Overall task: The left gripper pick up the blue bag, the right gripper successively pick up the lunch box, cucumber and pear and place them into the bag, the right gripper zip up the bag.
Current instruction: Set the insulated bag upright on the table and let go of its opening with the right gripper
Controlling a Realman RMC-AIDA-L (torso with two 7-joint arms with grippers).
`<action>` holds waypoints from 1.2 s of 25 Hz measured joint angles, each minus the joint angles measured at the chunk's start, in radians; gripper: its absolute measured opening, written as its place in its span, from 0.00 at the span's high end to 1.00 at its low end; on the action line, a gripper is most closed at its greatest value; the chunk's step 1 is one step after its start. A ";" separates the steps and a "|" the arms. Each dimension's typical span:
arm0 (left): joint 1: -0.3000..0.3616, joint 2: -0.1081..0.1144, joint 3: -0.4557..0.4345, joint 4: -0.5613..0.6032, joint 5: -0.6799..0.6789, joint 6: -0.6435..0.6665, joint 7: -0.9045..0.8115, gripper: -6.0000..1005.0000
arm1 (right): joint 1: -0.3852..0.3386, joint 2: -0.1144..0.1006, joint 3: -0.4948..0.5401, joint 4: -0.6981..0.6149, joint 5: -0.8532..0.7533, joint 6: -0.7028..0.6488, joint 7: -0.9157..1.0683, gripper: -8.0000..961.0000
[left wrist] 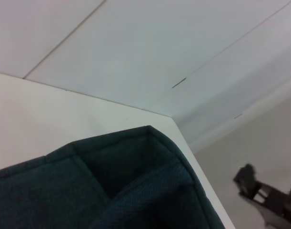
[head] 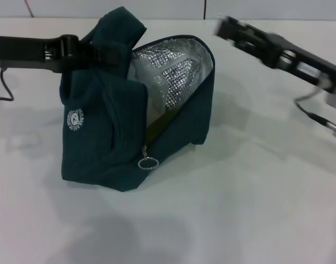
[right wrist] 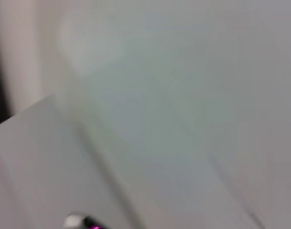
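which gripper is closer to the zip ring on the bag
Left. The left gripper clamps the blue bag at its top handle, up and left of the zip ring. The right gripper hangs beyond the bag's open mouth, farther off.

The head view looks forward and down from above onto the white table (head: pixel 222 220), taking in the whole blue bag (head: pixel 107 148) at middle distance, with both arms entering from its sides. The left wrist view sits very close to the blue bag (left wrist: pixel 112 191), facing across its top edge toward the table corner (left wrist: pixel 176 121) and wall (left wrist: pixel 159 43); it shares the bag and the right gripper (left wrist: pixel 259 195) with the head view. The right wrist view faces pale, featureless surfaces; its overlap cannot be determined.
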 joint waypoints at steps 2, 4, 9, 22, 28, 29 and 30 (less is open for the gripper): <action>0.000 0.000 0.000 0.000 0.000 0.000 0.000 0.92 | -0.059 -0.002 0.000 -0.021 0.010 0.008 0.066 0.53; 0.001 0.000 0.001 0.000 -0.006 0.001 0.000 0.92 | -0.103 -0.003 0.000 -0.034 0.016 0.031 0.138 0.46; 0.002 -0.001 0.005 0.000 -0.014 0.010 0.001 0.92 | -0.140 -0.002 -0.029 -0.040 0.008 0.153 0.337 0.28; -0.001 -0.005 0.006 0.000 -0.015 0.011 0.005 0.92 | 0.022 0.003 -0.085 0.073 0.003 0.257 0.420 0.25; 0.000 -0.006 0.006 0.000 -0.015 0.011 0.009 0.92 | 0.071 0.003 -0.115 0.082 -0.050 0.305 0.423 0.25; 0.000 -0.007 0.006 0.000 -0.015 0.011 0.009 0.92 | 0.074 0.003 -0.119 0.081 -0.059 0.306 0.422 0.25; 0.000 -0.006 0.006 0.000 -0.015 0.011 0.009 0.92 | 0.075 0.003 -0.125 0.077 -0.068 0.306 0.420 0.25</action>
